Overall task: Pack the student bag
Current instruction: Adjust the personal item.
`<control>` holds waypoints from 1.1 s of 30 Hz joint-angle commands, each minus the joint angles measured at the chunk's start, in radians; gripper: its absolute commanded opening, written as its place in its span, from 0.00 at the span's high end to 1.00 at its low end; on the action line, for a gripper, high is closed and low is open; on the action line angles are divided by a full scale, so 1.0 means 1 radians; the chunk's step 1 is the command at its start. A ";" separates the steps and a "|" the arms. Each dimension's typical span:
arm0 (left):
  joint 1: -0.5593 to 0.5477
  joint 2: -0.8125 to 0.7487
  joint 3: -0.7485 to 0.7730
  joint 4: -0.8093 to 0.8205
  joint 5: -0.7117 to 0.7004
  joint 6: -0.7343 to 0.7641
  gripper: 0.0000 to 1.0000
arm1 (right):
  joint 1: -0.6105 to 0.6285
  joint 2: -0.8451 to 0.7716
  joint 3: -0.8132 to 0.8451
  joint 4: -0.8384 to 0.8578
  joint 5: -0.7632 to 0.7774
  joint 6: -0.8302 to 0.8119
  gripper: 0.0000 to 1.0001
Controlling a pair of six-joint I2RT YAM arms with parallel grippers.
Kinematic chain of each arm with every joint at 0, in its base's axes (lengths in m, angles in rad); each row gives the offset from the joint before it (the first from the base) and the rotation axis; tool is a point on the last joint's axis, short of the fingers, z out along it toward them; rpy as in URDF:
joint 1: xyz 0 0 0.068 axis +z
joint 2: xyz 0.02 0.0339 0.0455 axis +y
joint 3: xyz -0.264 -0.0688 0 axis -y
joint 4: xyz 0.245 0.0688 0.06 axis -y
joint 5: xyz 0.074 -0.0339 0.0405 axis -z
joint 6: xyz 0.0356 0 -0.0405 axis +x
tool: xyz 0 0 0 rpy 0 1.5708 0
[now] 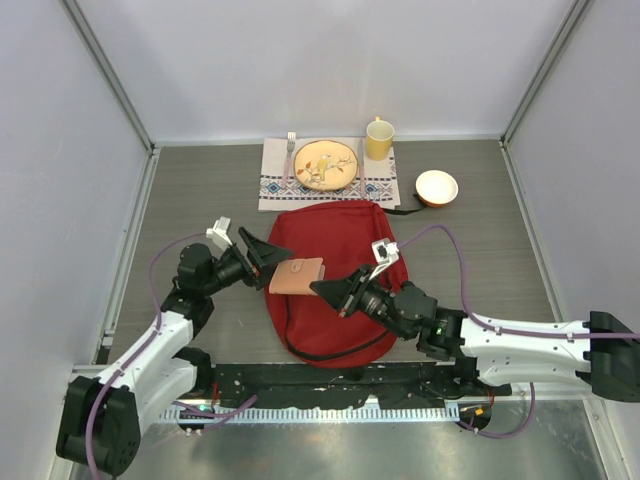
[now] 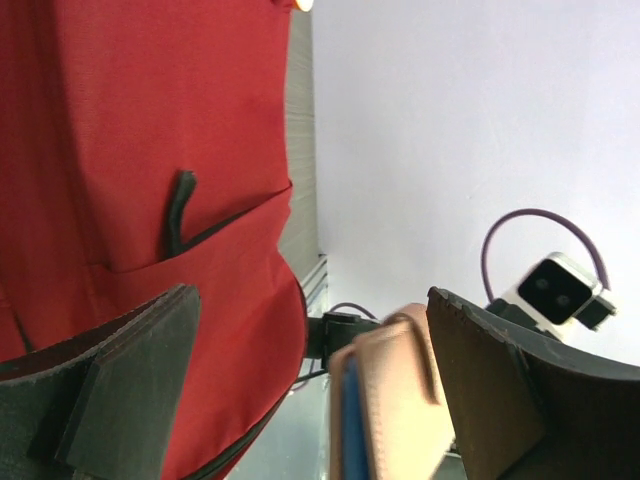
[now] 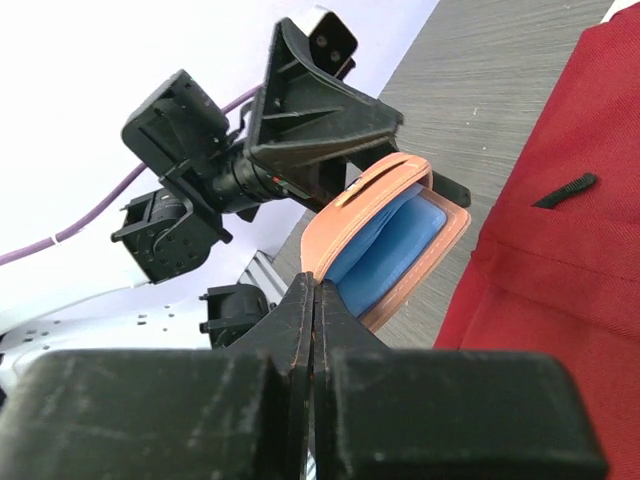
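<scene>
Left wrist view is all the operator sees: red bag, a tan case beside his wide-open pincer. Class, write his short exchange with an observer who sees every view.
Operator: Is the other pincer open too?
Observer: No. The right pincer is shut, its tips at the lower edge of the tan case.
Operator: What lies beyond the bag?
Observer: Behind the student bag, a placemat carries a plate and a fork, with a yellow cup at its corner.

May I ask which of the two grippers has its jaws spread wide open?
The left gripper: its jaws gape around the tan blue-lined pouch, while the right gripper is pressed shut.
</scene>
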 commanded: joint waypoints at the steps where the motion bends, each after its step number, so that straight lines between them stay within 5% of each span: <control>1: -0.005 0.015 -0.011 0.212 0.071 -0.082 0.00 | -0.008 0.014 0.033 0.088 0.007 -0.042 0.99; 23: -0.032 0.047 -0.027 0.395 0.189 -0.193 0.02 | -0.109 0.049 0.043 0.165 -0.131 -0.049 0.99; 28: -0.035 0.055 -0.027 0.435 0.169 -0.214 0.15 | -0.114 0.056 0.015 0.175 -0.150 -0.031 0.99; 33: -0.035 0.067 -0.021 0.432 0.144 -0.214 0.41 | -0.115 0.033 -0.036 0.183 -0.130 -0.006 0.99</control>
